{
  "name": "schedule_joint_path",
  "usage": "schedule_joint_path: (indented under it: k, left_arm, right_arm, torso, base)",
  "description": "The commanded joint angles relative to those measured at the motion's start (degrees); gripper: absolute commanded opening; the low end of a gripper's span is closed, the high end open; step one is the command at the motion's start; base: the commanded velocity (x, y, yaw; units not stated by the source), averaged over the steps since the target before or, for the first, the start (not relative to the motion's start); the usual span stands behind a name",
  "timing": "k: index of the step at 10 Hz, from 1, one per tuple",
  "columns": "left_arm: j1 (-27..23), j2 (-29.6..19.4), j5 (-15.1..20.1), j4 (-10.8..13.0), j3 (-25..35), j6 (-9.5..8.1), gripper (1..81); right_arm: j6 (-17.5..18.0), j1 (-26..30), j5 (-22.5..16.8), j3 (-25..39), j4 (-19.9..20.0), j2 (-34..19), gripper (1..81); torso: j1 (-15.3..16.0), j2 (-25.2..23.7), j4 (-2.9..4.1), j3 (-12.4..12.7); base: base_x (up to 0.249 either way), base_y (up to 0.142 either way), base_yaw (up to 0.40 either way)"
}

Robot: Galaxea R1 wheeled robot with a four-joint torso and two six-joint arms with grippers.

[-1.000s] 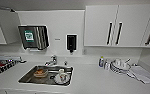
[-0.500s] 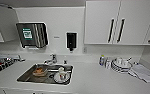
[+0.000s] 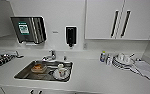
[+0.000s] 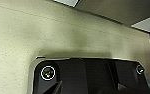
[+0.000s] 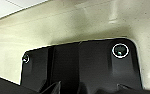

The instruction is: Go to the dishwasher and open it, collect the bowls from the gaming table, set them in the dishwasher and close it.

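At the kitchen table (image 3: 96, 75), sink (image 3: 44, 71) at 11 o'clock | step: still finding the dishwasher, can't spot it | next: locate its front | pincers: can't tell, honestly

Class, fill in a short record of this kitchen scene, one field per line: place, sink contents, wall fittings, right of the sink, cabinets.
Place: white kitchen counter with a steel sink
Sink contents: a white mug and a brownish item, too blurred to name
Wall fittings: paper towel dispenser, black soap dispenser
Right of the sink: small bottles, stacked plates, cloth
Cabinets: white doors, black handles
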Motion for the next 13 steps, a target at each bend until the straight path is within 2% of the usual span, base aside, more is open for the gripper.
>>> schedule_joint_path:
  k: [1,7,8,9,10,11,13]
  left_arm:
    - [-2.8,-1.4,2.5,-0.4,0.6,-0.18,81.1]
    - [-3.1,-1.3,2.5,-0.4,0.7,-0.18,81.1]
    - [-3.2,-1.2,2.5,-0.4,0.7,-0.18,81.1]
    - [-3.3,-1.1,2.5,-0.4,0.7,-0.18,81.1]
    - [-3.3,-1.1,2.5,-0.4,0.7,-0.18,81.1]
    - [-3.3,-1.1,2.5,-0.3,0.7,-0.18,81.1]
    - [-3.3,-1.1,2.5,-0.4,0.7,-0.18,81.1]
  right_arm:
    - [0.0,3.3,-3.0,0.9,1.5,-1.7,81.1]
    - [0.0,4.6,-3.1,5.6,3.1,-5.0,81.1]
    - [0.0,4.6,-3.1,6.0,3.1,-5.4,81.1]
    - [0.0,4.6,-3.1,6.0,3.1,-5.4,81.1]
    - [0.0,4.6,-3.1,6.0,3.1,-5.4,81.1]
    - [0.0,4.6,-3.1,6.0,3.1,-5.4,81.1]
    - [0.0,5.2,-3.1,6.0,3.4,-5.6,81.1]
  torso:
    - [3.6,-5.6,0.00,0.0]
    - [11.5,-18.2,0.00,-0.1]
    - [12.8,-20.4,0.00,-4.5]
    - [14.0,-22.3,0.00,-5.6]
    - [14.9,-23.8,0.00,-3.7]
    - [12.3,-19.8,0.00,-2.3]
    - [13.3,-21.6,0.00,-3.3]
  base:
    - [0.000,0.000,0.000]
    - [0.000,0.000,0.000]
    - [0.000,0.000,0.000]
    - [0.000,0.000,0.000]
    - [0.000,0.000,0.000]
    - [0.000,0.000,0.000]
    - [0.000,0.000,0.000]
